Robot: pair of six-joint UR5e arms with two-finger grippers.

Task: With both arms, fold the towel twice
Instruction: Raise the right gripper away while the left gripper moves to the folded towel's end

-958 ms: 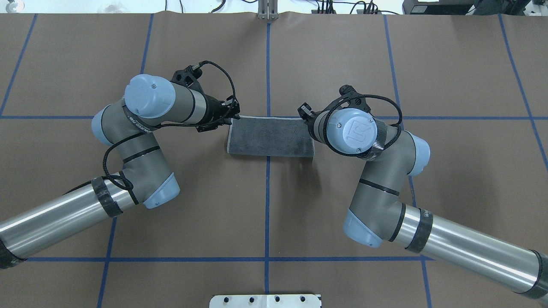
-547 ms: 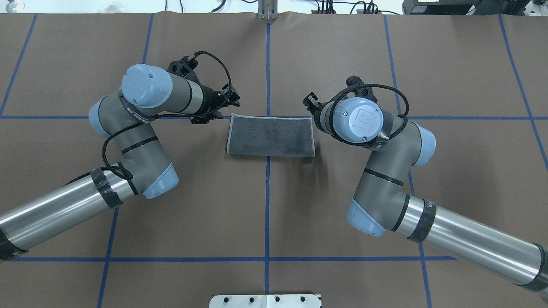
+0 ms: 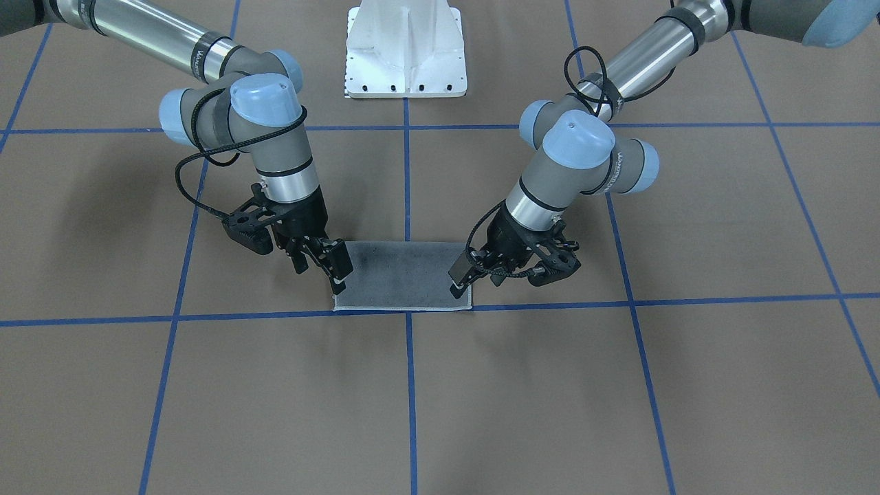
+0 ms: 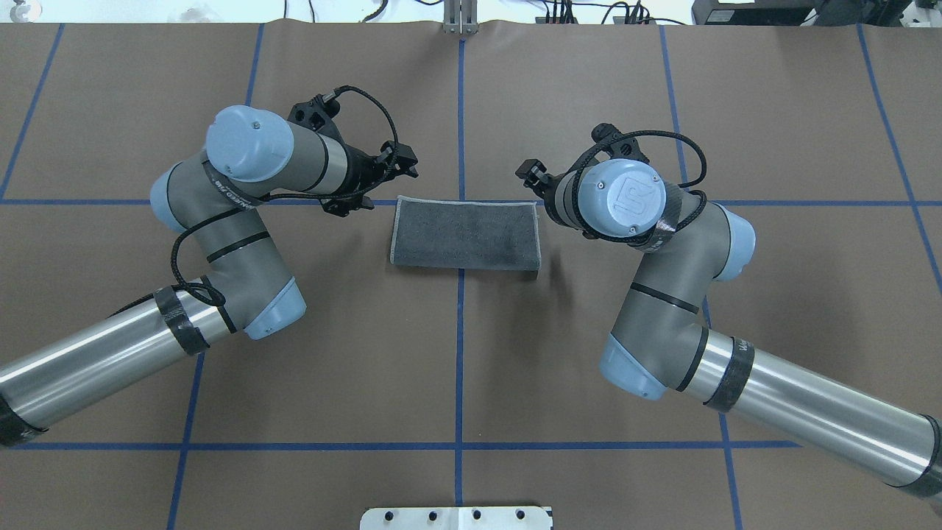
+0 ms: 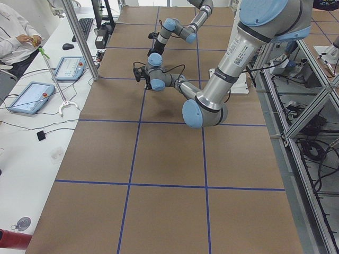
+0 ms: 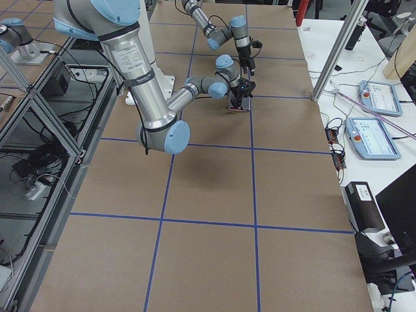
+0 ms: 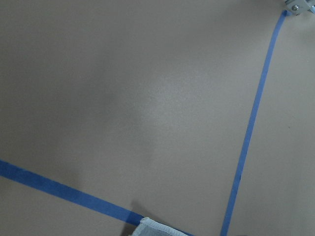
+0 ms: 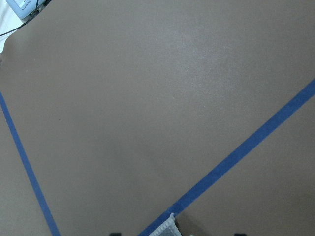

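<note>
The towel [image 4: 465, 233] lies flat at the table's middle, folded into a rectangle with the grey face up and its light stitched edge showing; no pink shows. It also shows in the front view [image 3: 402, 275]. My left gripper [image 4: 401, 168] hovers just off the towel's far left corner, open and empty [image 3: 478, 275]. My right gripper [image 4: 531, 175] hovers just off the far right corner, open and empty [image 3: 322, 268]. Each wrist view shows only a towel corner at its lower edge: left [image 7: 152, 228], right [image 8: 165, 230].
Brown table paper with blue tape lines [image 4: 460, 331] forms a grid. The white pedestal base [image 3: 405, 48] stands at the robot's side of the table. A metal post [image 4: 460, 18] stands at the far edge. Tablets [image 5: 29, 98] lie on a side desk.
Both grippers have drawn back from the towel's far corners, outward and away from it. The towel has settled flat and stays in place.
</note>
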